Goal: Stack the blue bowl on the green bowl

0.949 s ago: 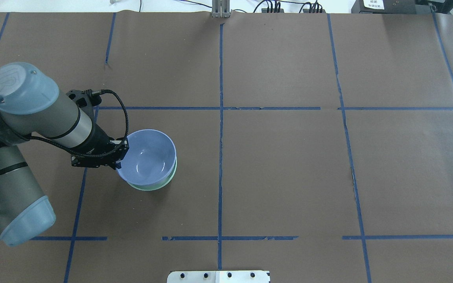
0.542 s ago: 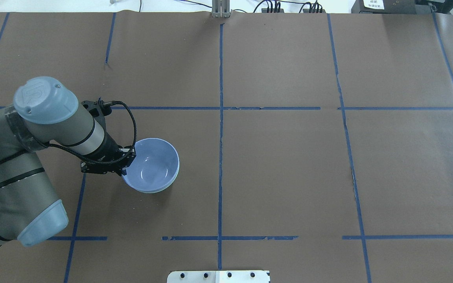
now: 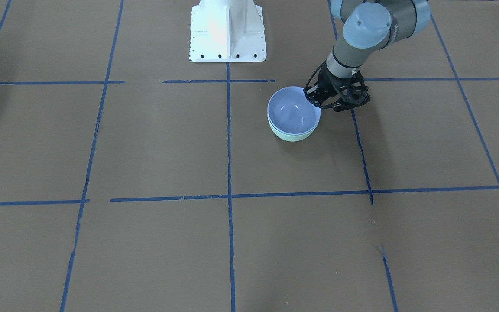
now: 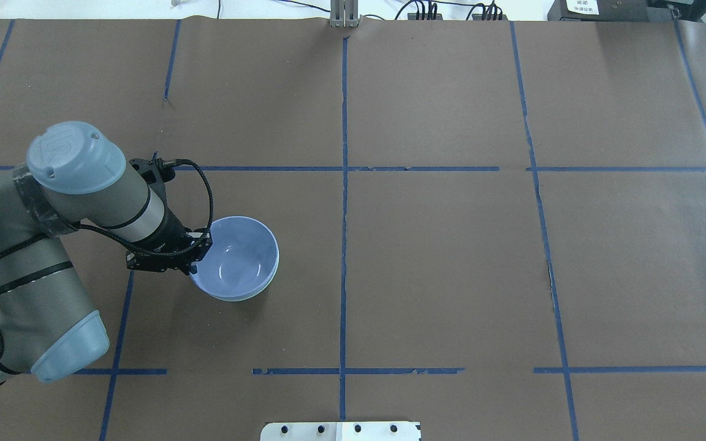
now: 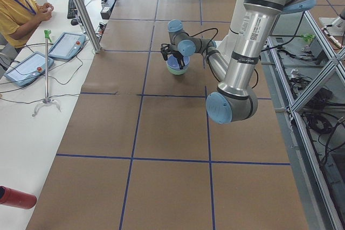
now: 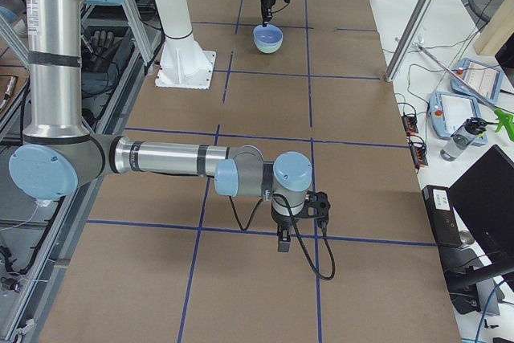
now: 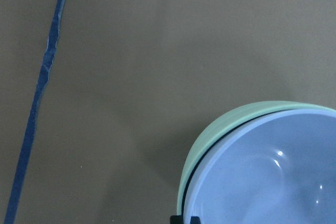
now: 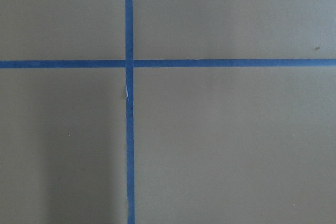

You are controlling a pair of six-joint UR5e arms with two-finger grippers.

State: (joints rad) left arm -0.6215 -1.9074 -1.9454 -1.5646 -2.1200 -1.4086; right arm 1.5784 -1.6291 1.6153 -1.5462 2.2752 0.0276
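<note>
Left gripper (image 4: 197, 250): points down at the near-arm edge of the stacked bowls, jaws closed on the blue bowl's rim.
Blue bowl (image 4: 238, 256): its rim wall sits between the jaws and the rest of it spreads away from them, mouth up, nested in the green bowl.
Green bowl (image 3: 293, 137): directly under the blue bowl and below the jaws. Only a thin mint edge shows around the blue one. In the left wrist view a dark gap separates the two rims beside the jaws.
Right gripper (image 6: 283, 240): well apart from both bowls, hanging over the brown paper (image 6: 265, 279). Its jaws stand wide open.
Right wrist view: shows only a blue tape cross (image 8: 129, 63) on the paper.
</note>
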